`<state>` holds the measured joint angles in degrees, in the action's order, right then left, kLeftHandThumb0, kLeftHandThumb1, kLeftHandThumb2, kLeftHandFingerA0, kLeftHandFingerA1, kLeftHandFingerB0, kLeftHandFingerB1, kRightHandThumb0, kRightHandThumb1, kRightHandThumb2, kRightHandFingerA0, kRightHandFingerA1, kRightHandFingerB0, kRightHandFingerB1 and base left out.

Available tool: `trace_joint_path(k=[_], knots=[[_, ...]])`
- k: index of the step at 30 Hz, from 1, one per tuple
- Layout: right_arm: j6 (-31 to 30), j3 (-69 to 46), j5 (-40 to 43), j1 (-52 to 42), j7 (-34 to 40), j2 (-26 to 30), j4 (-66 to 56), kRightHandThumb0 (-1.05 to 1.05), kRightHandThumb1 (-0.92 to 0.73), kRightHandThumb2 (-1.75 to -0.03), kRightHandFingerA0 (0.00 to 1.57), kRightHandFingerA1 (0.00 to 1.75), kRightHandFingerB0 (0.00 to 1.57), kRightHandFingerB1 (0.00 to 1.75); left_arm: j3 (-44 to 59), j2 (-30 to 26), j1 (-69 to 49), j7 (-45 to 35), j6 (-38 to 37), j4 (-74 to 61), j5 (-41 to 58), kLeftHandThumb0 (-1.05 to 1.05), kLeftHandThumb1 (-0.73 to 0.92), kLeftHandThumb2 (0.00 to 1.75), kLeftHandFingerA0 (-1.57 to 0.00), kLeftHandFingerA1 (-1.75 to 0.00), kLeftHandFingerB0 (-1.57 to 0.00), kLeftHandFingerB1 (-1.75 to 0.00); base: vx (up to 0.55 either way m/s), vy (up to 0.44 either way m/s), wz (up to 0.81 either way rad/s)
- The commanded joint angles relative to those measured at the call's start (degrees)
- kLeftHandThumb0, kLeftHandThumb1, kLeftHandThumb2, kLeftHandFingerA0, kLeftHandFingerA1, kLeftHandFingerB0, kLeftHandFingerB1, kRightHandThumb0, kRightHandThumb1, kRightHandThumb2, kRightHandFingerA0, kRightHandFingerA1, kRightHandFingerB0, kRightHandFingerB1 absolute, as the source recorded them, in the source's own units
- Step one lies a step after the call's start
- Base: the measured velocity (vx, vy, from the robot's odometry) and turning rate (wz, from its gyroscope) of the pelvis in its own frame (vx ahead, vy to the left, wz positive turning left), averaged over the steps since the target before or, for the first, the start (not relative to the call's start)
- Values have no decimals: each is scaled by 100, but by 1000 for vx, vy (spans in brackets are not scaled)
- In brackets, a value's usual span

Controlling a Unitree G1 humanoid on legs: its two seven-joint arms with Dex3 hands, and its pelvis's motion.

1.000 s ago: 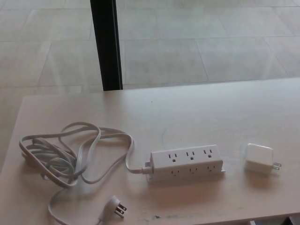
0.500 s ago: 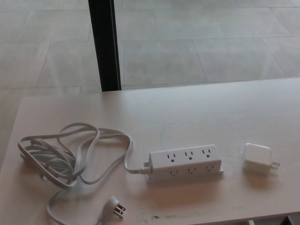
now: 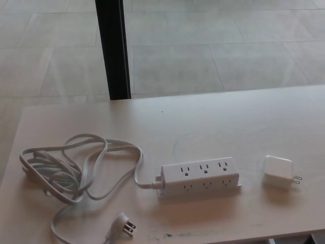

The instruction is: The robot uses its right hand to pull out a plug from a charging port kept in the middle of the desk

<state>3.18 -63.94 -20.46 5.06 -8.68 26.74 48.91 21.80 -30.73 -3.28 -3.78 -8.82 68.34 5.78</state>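
Pale tiled floor fills the top of our head view, w/ a black post [image 3: 114,48] standing upright behind the far edge of the desk [image 3: 228,122]. We see a light wood desk, lit warm. Near the middle sits a white power strip [image 3: 199,176], lying lengthwise left to right, two rows of three outlets showing, all of them bare, nothing plugged in. Its cord [image 3: 76,170] leaves the left end, loops up and over to the left, and bunches in a loose tangle on the desk's left side; the cord's own plug [image 3: 125,224] lies near the front edge, prongs pointing right, apart from the strip. To the right of the strip, close but not touching, lies a white charger [image 3: 278,172] on its side, prongs pointing right, away from the strip. So the charger is out of the strip and resting flat on the desk. Neither of our hands shows anywhere in view, left or right, so we can't say whether fingers are wide or closed, nor how far either sits from the charger.
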Motion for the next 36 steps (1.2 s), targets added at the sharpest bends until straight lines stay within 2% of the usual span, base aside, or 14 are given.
trace_joint_path(k=[1, 3, 4, 6, 12, 13, 15, 17, 18, 19, 25, 26, 27, 36], knots=[[-601, -810, 1803, 134, 1296, -364, 628, -93, -65, -80, 97, 108, 2, 121, 126, -44, -163, -5, -200, 11, 147, -77, 92, 74, -72, -56, -53, -45, 0, 0, 0], [-573, -830, 1883, 116, 1199, -454, 493, -89, -51, -117, 112, 117, 19, 86, 127, -63, -134, 7, -186, 40, 139, -76, 92, 72, -75, -58, -55, -47, 0, 0, 0], [-530, -803, 1890, 84, 1136, -494, 450, -93, -66, -75, 108, 116, 10, 126, 128, -71, -127, 0, -180, 39, 139, -76, 92, 72, -76, -58, -54, -47, 0, 0, 0], [-467, -706, 1860, -55, 965, -516, 429, -99, -46, -100, 110, 108, 25, 97, 162, -54, -225, -17, -158, -43, 177, -83, 76, 92, -73, -64, -51, -53, 0, 0, 0], [-606, -409, 1959, -88, 655, -414, 622, -96, -60, -74, 109, 115, 35, 136, 142, -74, -210, 95, -102, -39, 110, -82, 76, 93, -74, -63, -53, -53, 0, 0, 0], [-620, -326, 1953, -152, 589, -474, 462, -96, -57, -79, 115, 111, 50, 136, 160, -76, -206, 70, -58, -50, 129, -76, 92, 72, -77, -59, -56, -46, 0, 0, 0], [-633, -204, 2003, -188, 581, -437, 491, -94, -44, -112, 119, 111, 47, 105, 210, -67, -218, 11, -71, -65, 173, -83, 77, 94, -73, -64, -52, -54, 0, 0, 0], [-612, -125, 2095, -208, 639, -479, 408, -94, -56, -74, 109, 114, 53, 137, 191, -69, -215, 34, -113, -42, 122, -76, 92, 72, -74, -57, -55, -47, 0, 0, 0], [-640, -85, 2160, -231, 642, -518, 309, -95, -43, -111, 117, 113, 71, 118, 181, -74, -215, 30, -124, -32, 102, -77, 92, 73, -74, -56, -53, -45, 0, 0, 0], [-636, -21, 2189, -262, 537, -499, 324, -93, -57, -72, 106, 110, 52, 137, 180, -76, -210, 31, -117, -23, 97, -77, 92, 73, -74, -56, -54, -46, 0, 0, 0], [-564, 408, 2505, -437, 405, -587, 70, -98, -53, -70, 104, 104, 53, 141, 239, -94, -119, 43, -47, -90, 135, -75, 92, 72, -78, -62, -55, -49, 0, 0, 0], [-601, 475, 2581, -477, 415, -601, -9, -101, -35, -103, 104, 104, 68, 121, 238, -87, -142, 53, -49, -137, 126, -75, 92, 73, -76, -61, -55, -49, 0, 0, 0], [-304, 520, 2629, -469, 478, -613, 116, -96, -51, -71, 113, 103, 65, 135, 202, -89, -146, 105, -56, -143, 76, -74, 92, 74, -75, -56, -54, -46, 0, 0, 0], [258, 1029, 3062, -638, 183, -614, 226, -99, -51, -58, 103, 92, 53, 126, 216, -108, -89, -1, -93, -77, 90, -76, 92, 73, -73, -56, -53, -46, 0, 0, 0]])
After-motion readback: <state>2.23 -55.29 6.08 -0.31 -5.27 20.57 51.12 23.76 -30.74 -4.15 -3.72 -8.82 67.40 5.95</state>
